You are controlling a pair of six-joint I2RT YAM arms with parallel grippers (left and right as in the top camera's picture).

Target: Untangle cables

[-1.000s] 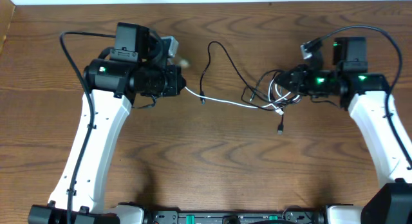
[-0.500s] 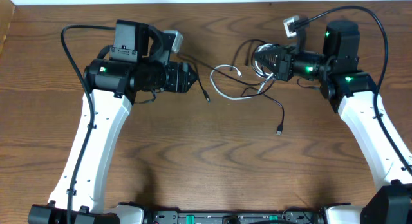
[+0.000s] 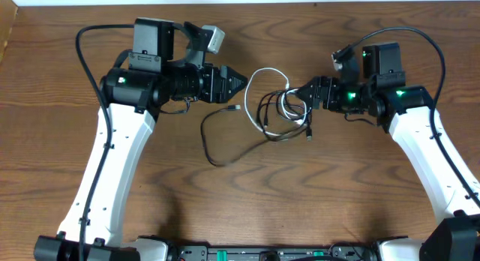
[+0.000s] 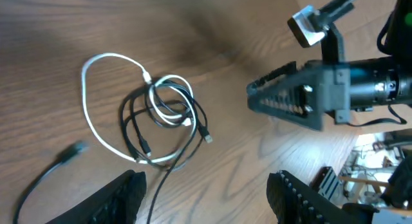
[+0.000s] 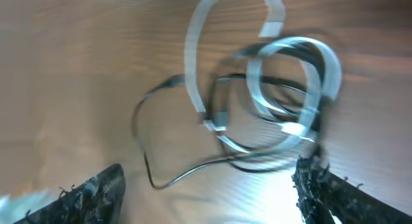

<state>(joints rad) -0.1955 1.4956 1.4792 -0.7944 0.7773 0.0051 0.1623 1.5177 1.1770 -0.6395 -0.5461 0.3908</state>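
The white cable (image 3: 250,87) and the black cable (image 3: 205,137) lie in a loose tangle on the table between the arms. The white one makes a loop (image 4: 85,98) and coils with the black one (image 4: 132,130) at the knot. A free black end with its plug (image 3: 231,109) trails left, then curves down toward the front. My left gripper (image 3: 241,82) stands open just left of the bundle, holding nothing (image 4: 206,205). The right gripper (image 3: 300,94) is open at the bundle's right edge; in its blurred wrist view the coil (image 5: 296,76) lies ahead of the jaws (image 5: 209,198).
Thick black supply wires arc over each arm (image 3: 86,36). The table's far edge meets a white wall (image 3: 240,0). Bare wood (image 3: 300,193) stretches in front of the cables.
Both grippers have gone from shut to open and released the cables. The stretched-out cords have collapsed into a bundle at the middle, and the black end has dropped toward the front left.
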